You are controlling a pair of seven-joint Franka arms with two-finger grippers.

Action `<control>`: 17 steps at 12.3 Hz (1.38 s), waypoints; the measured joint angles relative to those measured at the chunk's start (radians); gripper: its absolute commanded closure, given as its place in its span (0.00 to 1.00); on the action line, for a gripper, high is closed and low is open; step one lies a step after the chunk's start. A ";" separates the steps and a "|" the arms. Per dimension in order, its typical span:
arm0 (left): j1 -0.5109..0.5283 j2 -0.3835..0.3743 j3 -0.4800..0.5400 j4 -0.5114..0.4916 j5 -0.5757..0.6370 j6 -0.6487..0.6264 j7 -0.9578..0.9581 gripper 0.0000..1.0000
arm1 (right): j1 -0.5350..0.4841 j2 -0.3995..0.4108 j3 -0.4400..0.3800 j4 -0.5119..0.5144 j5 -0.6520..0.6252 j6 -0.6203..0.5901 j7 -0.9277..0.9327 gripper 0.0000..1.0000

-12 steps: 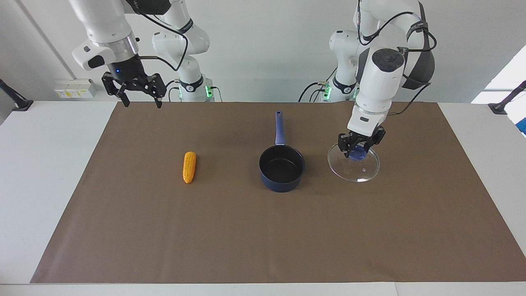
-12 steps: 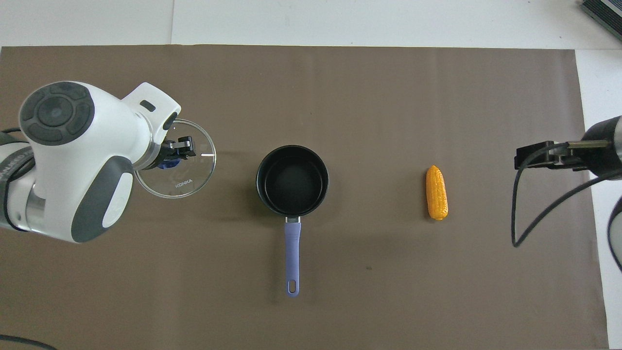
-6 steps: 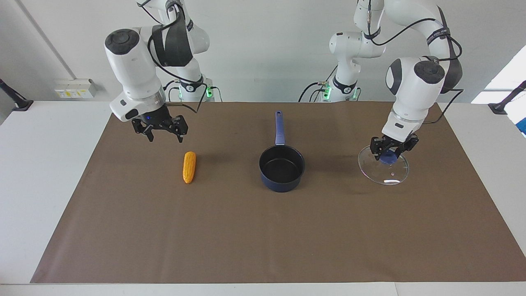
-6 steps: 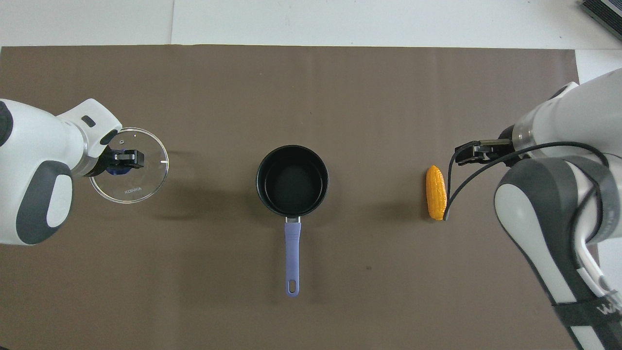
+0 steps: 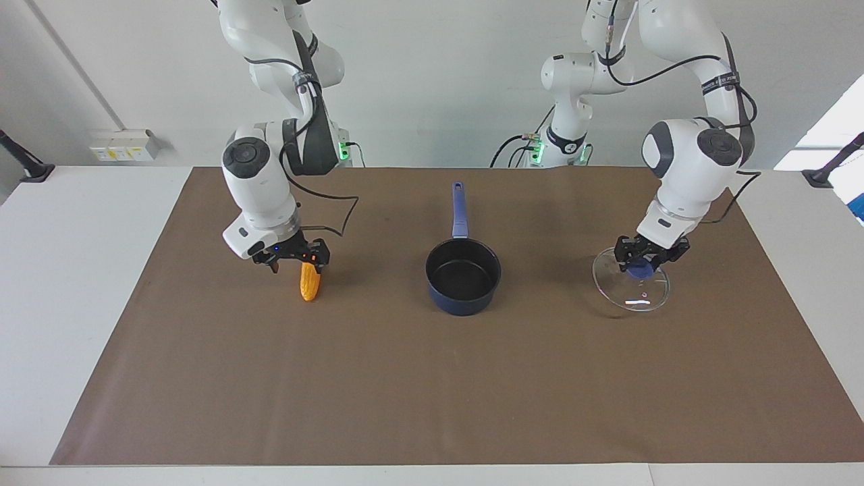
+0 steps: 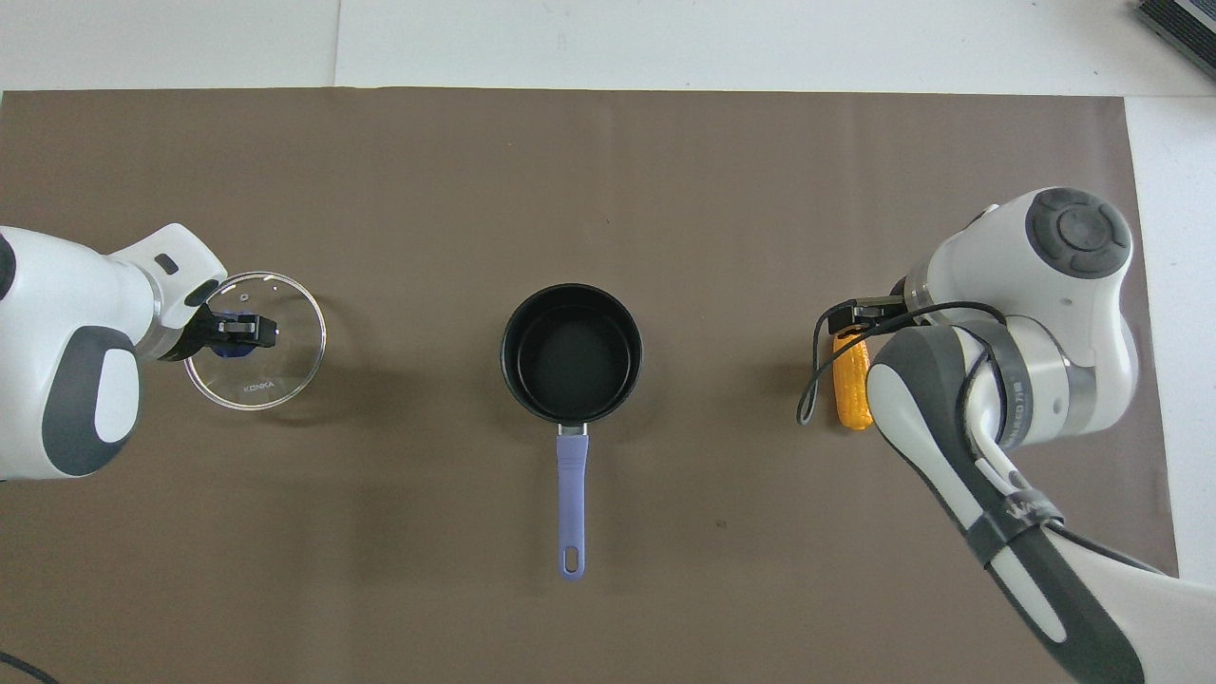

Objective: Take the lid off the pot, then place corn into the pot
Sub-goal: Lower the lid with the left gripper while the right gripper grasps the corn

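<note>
The dark blue pot (image 5: pixel 463 273) stands open at the mat's middle, its long handle (image 5: pixel 459 209) pointing toward the robots; it also shows in the overhead view (image 6: pixel 572 351). My left gripper (image 5: pixel 642 264) is shut on the blue knob of the glass lid (image 5: pixel 631 290), holding it low at the mat toward the left arm's end; I cannot tell whether the lid touches the mat. The lid also shows in the overhead view (image 6: pixel 255 356). The yellow-orange corn (image 5: pixel 310 283) lies toward the right arm's end. My right gripper (image 5: pixel 298 264) is open, over the corn's end farther from the robots, one finger on each side.
A brown mat (image 5: pixel 432 378) covers most of the white table (image 5: pixel 74 283). In the overhead view the right arm's wrist and cable cover part of the corn (image 6: pixel 852 385).
My right gripper has come down from high near the robots to above the corn's far end. My left gripper has carried the lid farther from the pot and lowered it toward the mat.
</note>
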 measured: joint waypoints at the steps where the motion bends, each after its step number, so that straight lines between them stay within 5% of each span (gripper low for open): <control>1: 0.001 0.008 0.000 -0.011 0.000 0.015 0.000 1.00 | 0.000 0.001 0.000 -0.038 0.000 0.026 0.000 0.00; 10: 0.032 0.061 0.000 -0.025 -0.001 0.052 0.037 1.00 | 0.007 0.038 0.000 -0.161 0.000 0.197 0.000 0.01; 13: 0.032 0.061 0.000 -0.030 -0.001 0.052 0.041 1.00 | 0.013 0.038 0.000 -0.168 0.000 0.197 0.000 0.81; 14: 0.032 0.061 0.000 -0.036 -0.001 0.053 0.043 0.98 | 0.013 0.037 0.000 -0.175 0.000 0.197 0.000 1.00; 15: 0.032 0.061 0.000 -0.038 -0.002 0.054 0.045 0.83 | 0.013 0.036 0.000 -0.181 0.000 0.197 0.000 1.00; 17: 0.033 0.061 0.000 -0.038 -0.003 0.054 0.047 0.23 | 0.019 0.033 0.000 -0.183 0.002 0.197 0.003 1.00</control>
